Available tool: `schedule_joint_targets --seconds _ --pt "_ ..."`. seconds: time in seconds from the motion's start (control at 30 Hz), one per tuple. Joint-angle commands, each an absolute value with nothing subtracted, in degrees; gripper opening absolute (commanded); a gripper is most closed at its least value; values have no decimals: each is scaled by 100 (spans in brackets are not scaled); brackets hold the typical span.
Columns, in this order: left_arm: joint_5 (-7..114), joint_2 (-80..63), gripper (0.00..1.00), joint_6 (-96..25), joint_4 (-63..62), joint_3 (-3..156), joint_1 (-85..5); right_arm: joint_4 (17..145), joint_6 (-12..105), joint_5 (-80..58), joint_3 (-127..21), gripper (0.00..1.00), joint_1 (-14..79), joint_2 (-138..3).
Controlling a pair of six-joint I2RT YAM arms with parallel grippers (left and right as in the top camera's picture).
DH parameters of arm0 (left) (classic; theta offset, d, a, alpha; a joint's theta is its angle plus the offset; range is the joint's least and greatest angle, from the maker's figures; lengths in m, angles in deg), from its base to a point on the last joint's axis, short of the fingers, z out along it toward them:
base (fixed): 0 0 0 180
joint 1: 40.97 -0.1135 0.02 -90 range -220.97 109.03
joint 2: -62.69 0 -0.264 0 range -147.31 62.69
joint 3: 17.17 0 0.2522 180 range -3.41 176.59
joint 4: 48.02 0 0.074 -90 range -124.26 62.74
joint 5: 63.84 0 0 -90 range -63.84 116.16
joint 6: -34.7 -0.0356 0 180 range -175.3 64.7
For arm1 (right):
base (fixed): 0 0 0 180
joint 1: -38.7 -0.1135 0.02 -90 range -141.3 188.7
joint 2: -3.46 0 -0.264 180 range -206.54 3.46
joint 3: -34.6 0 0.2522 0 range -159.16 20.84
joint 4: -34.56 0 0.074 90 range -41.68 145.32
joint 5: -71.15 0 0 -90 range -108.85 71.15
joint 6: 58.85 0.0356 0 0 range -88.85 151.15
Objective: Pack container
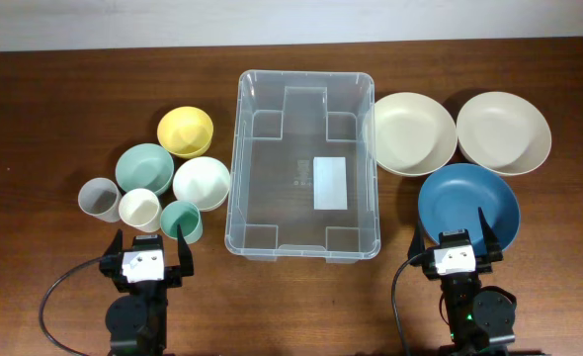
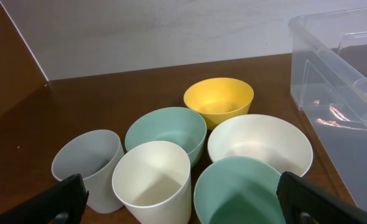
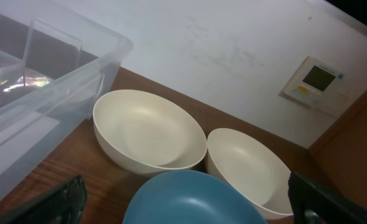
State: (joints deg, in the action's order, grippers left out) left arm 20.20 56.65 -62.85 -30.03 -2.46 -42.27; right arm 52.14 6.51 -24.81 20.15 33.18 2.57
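Dark wood tabletop (image 1: 35, 119), lower edge: left gripper (image 1: 150, 243) and right gripper (image 1: 452, 233), jaws wide, holding nothing; ahead of each, likely sorted for its reach, cups and small bowls (image 1: 143, 168) at frame left, blue bowl (image 1: 467, 203) and cream bowls (image 1: 413, 132) at frame right; container (image 1: 306, 74), empty, centre frame between both groups.

Both wrist views crop the container (image 2: 334, 70).

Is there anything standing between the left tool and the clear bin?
Yes. The teal cup stands just ahead and to the right of the left tool, on the way to the left wall of the bin. The white bowl sits behind the cup, also beside that wall.
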Motion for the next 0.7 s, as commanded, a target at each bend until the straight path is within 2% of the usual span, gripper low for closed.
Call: schedule_joint_targets --seconds 0.0,0.53,0.67 --pt "2081 5696 99 -6377 -3010 -290 -4221 5242 629 -2551 2052 99 3272 310" --pt "2081 5687 99 -6377 -3010 -290 -4221 5159 590 -2761 2052 99 3272 310" --pt "2081 5687 99 -6377 -3012 -287 -4221 4486 738 -2813 2050 99 3272 310"
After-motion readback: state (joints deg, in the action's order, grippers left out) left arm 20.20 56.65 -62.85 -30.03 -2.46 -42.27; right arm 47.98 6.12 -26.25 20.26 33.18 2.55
